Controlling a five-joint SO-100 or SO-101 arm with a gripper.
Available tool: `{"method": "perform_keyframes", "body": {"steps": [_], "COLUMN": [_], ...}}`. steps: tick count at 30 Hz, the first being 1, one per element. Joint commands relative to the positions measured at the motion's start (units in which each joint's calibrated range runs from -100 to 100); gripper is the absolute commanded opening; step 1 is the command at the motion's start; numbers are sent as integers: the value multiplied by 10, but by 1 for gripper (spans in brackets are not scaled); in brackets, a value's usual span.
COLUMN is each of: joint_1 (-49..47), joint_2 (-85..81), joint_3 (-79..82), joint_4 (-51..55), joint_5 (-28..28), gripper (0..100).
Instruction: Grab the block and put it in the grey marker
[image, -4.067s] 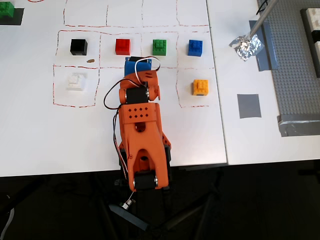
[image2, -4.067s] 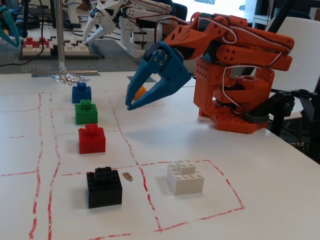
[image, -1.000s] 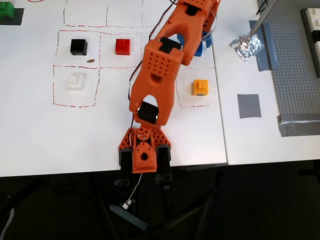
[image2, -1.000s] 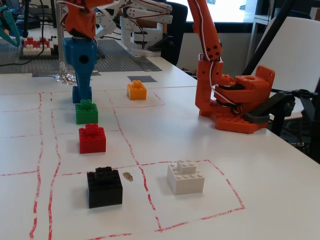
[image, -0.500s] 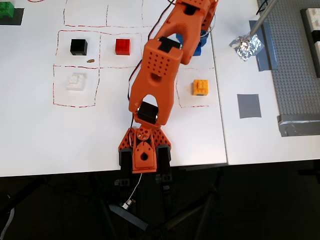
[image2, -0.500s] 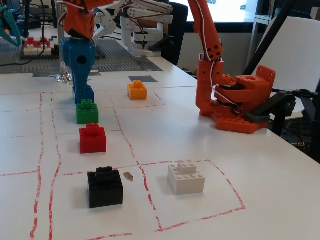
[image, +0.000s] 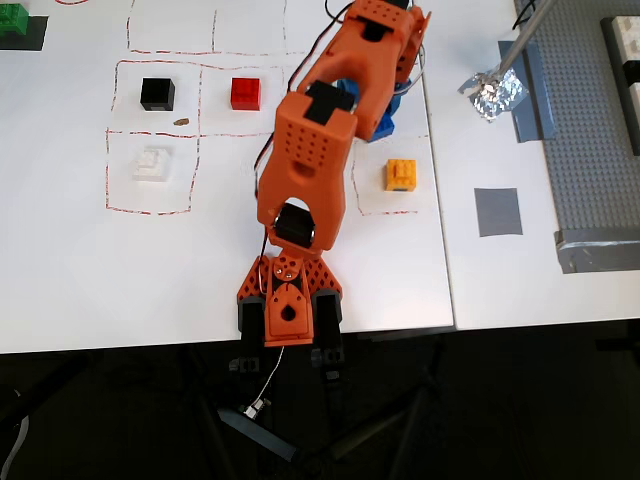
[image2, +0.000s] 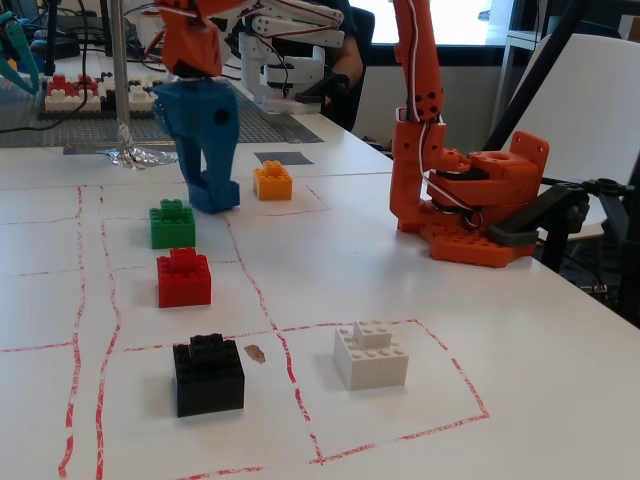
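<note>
My gripper (image2: 208, 186) has blue jaws and points straight down at the table, just behind the green block (image2: 172, 222). A blue shape at its tips looks like the blue block (image2: 218, 198), resting on the table. It is the same colour as the jaws, so the grip is unclear. In the overhead view the gripper (image: 385, 115) is mostly under the orange arm, with a blue edge of the block (image: 384, 126) showing. The grey marker (image: 498, 211) is a flat dark-grey square to the right, beyond the orange-yellow block (image: 401, 174). It also shows in the fixed view (image2: 283, 157).
Red (image: 245, 93), black (image: 157, 94) and white (image: 152, 163) blocks sit in red-lined cells on the left. Crumpled foil (image: 493, 92) on a pole and a long grey studded baseplate (image: 590, 150) lie on the right. The arm's base (image: 288, 310) stands at the front edge.
</note>
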Motion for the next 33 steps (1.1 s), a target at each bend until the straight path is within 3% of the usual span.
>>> {"method": "perform_keyframes", "body": {"steps": [1, 11, 20, 33], "joint_1": [-8, 16, 185, 415], "joint_2": [-129, -242, -254, -163], "joint_3": [-13, 2, 19, -66], "joint_4": [19, 57, 62, 6], "joint_5": [58, 255, 439, 559], "gripper": [0, 0, 0, 0]}}
